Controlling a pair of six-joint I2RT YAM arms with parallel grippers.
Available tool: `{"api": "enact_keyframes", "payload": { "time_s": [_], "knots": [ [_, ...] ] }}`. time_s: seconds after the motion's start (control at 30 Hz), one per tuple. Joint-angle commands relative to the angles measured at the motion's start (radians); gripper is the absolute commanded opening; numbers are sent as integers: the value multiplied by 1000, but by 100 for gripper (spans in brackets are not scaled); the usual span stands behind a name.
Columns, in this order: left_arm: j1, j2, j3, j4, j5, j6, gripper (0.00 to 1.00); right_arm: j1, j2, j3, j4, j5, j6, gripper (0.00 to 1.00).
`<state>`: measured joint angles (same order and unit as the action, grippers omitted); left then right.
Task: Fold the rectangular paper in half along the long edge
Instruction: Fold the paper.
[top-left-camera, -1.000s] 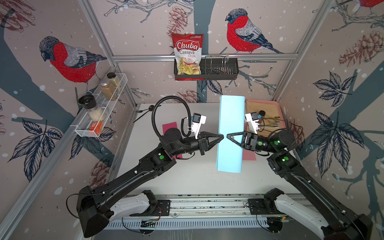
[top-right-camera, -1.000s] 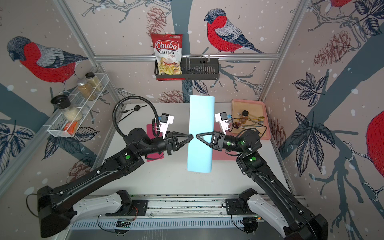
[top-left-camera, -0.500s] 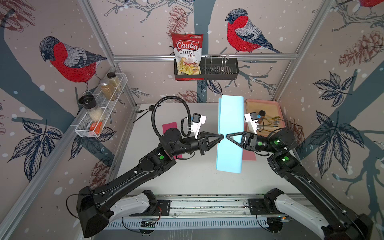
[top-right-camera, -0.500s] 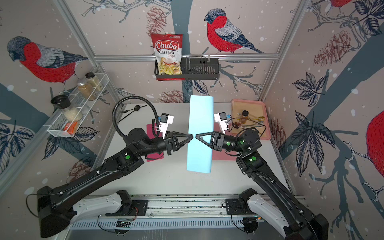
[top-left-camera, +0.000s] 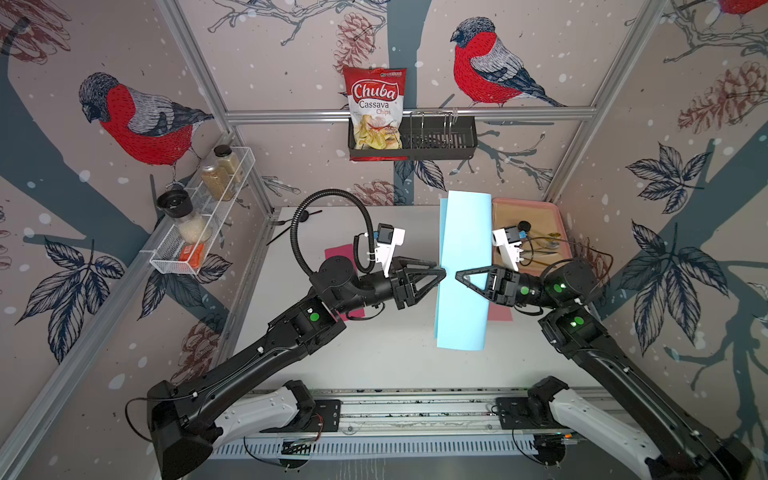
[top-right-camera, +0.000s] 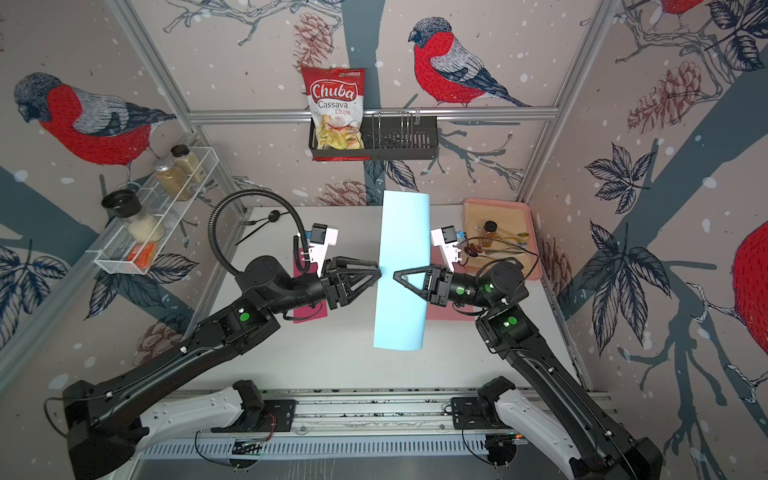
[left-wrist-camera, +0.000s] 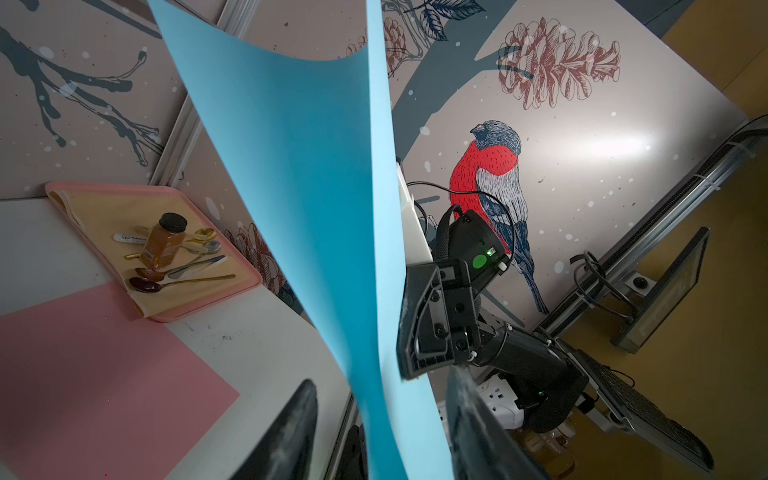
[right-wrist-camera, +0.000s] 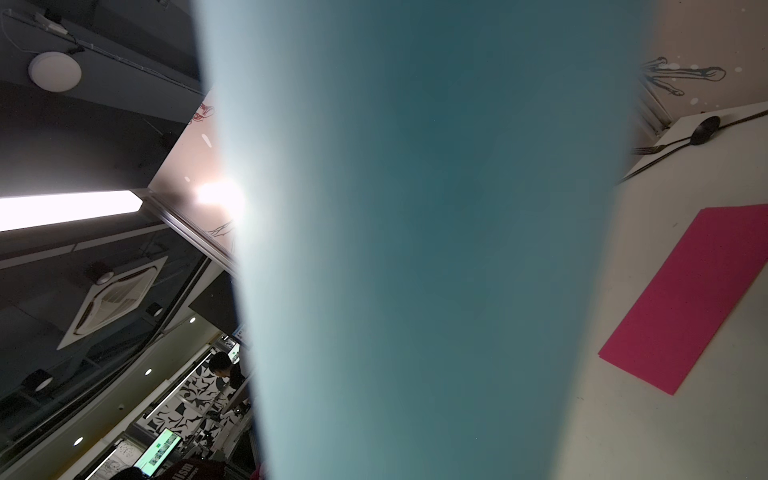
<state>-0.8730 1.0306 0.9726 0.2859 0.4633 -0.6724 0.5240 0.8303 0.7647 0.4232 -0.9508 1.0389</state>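
The rectangular paper (top-left-camera: 461, 324) (top-right-camera: 401, 324) is light blue and hangs above the table, bent over lengthwise into a long curved strip. In both top views my right gripper (top-left-camera: 457, 275) (top-right-camera: 395, 275) reaches over the strip's right side and is shut on it. My left gripper (top-left-camera: 442, 273) (top-right-camera: 379, 274) meets the strip's left edge. In the left wrist view the left gripper (left-wrist-camera: 380, 380) stands open, the paper (left-wrist-camera: 299, 166) passing between its fingers without touching them. The paper (right-wrist-camera: 415, 249) fills the right wrist view and hides that gripper's jaws.
A pink tray (top-left-camera: 540, 208) with a bottle and spoons sits at the back right. A magenta sheet (top-left-camera: 338, 253) lies under the left arm and a pink sheet (top-left-camera: 500, 313) under the right one. Black cutlery (top-left-camera: 305, 215) lies at the back left.
The left gripper, shut on the paper's left edge before, has opened. The right gripper has closed a little more. The paper has barely moved.
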Motion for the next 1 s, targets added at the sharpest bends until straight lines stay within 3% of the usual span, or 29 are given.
{"api": "enact_keyframes", "payload": {
  "time_s": [0.0, 0.63, 0.77, 0.97],
  "knots": [
    [0, -1, 11, -5, -11, 31, 55, 4, -1, 7, 4, -21, -22, 19],
    [-1, 31, -7, 42, 20, 8, 57, 42, 10, 21, 8, -10, -35, 19],
    [-1, 32, -7, 47, 27, 5, 47, 44, 18, 13, 5, -5, -41, 19],
    [-1, 30, -10, 46, 32, 6, 22, 44, 20, 9, -3, -3, -51, 19]
  ]
}}
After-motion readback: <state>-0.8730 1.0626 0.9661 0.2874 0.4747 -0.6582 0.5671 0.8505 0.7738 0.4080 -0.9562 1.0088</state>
